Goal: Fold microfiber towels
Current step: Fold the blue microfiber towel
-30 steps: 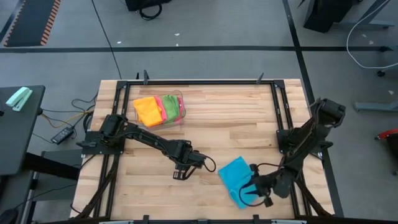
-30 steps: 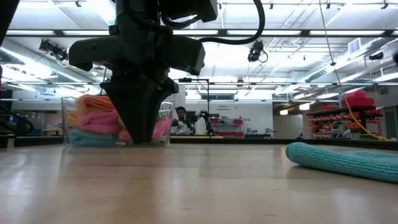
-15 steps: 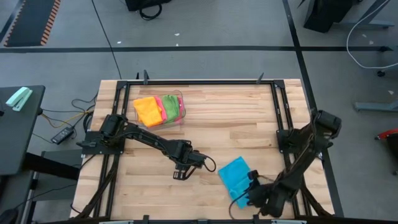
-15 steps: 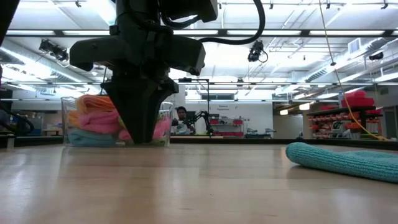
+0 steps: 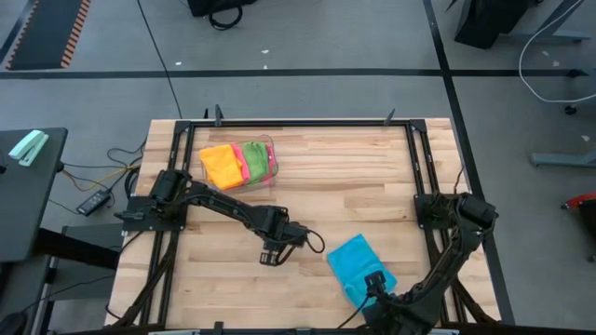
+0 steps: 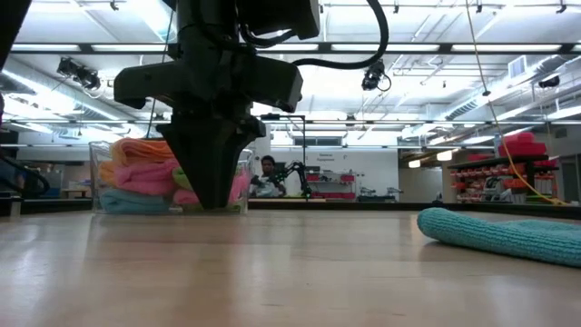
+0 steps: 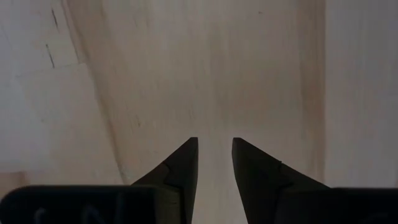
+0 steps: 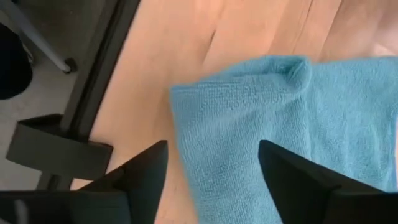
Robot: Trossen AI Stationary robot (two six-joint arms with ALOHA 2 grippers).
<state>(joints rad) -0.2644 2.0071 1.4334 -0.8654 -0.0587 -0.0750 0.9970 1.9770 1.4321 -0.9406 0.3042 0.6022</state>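
A blue microfiber towel [image 5: 357, 263] lies folded on the wood at the near right; it also shows in the low view [image 6: 504, 234]. My right gripper [image 5: 373, 283] hangs open over its near edge, slanting down, a finger on each side of the towel's near part [image 8: 249, 143] without touching it. My left gripper [image 5: 273, 251] points straight down over bare wood at the table's middle, its fingers [image 7: 214, 144] a little apart with nothing between them. Orange, pink and green towels lie in a clear bin [image 5: 238, 165] at the far left.
The clear bin [image 6: 172, 177] stands behind my left gripper [image 6: 211, 195] in the low view. A black metal frame [image 5: 424, 177] runs along the table's sides, and its near right rail [image 8: 93, 93] lies close to the blue towel's corner. Bare wood spreads between bin and towel.
My right arm has swung toward the table's near edge, and its gripper has tipped from nearly level to steeply downward over the blue towel's near edge. The towel stays flat on the table. My left gripper has kept still.
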